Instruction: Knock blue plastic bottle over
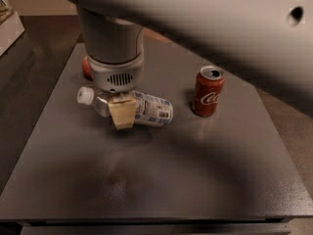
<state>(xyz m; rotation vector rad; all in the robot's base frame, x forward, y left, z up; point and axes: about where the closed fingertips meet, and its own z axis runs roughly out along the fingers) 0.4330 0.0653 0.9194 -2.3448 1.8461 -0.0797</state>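
The blue plastic bottle point(149, 110) is sideways above the grey table point(161, 180), with its white cap point(85, 95) pointing left and its blue-and-white label to the right. My gripper point(122, 115) hangs from the grey wrist point(115, 72) and sits right over the bottle's neck end, with its tan tip in front of the bottle and touching it or nearly so. The part of the bottle behind the gripper is hidden.
A red cola can point(208, 92) stands upright to the right of the bottle, well apart from it. A red apple point(86, 67) peeks out behind the wrist at the back left. My arm covers the top of the view. A darker surface lies beyond the table's left edge.
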